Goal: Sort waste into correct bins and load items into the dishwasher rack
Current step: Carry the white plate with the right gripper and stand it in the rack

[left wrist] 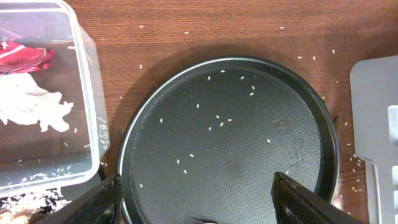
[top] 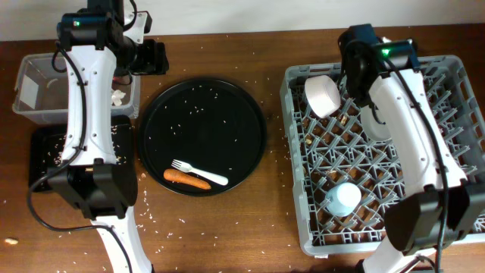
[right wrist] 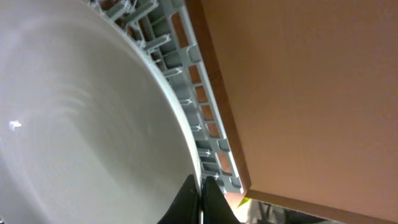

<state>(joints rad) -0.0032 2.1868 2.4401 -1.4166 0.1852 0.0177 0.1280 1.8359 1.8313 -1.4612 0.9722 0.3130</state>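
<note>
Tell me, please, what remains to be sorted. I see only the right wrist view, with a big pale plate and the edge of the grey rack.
Observer: In the overhead view, a white fork and an orange carrot lie close together on the round black tray.
Operator: Is anything else in the rack?
Observer: Yes, the dishwasher rack holds a white cup by its far left corner and a light blue cup nearer the front.
Operator: Does the left arm hold something?
Observer: No, the left gripper is open and empty, above the black tray.
</note>
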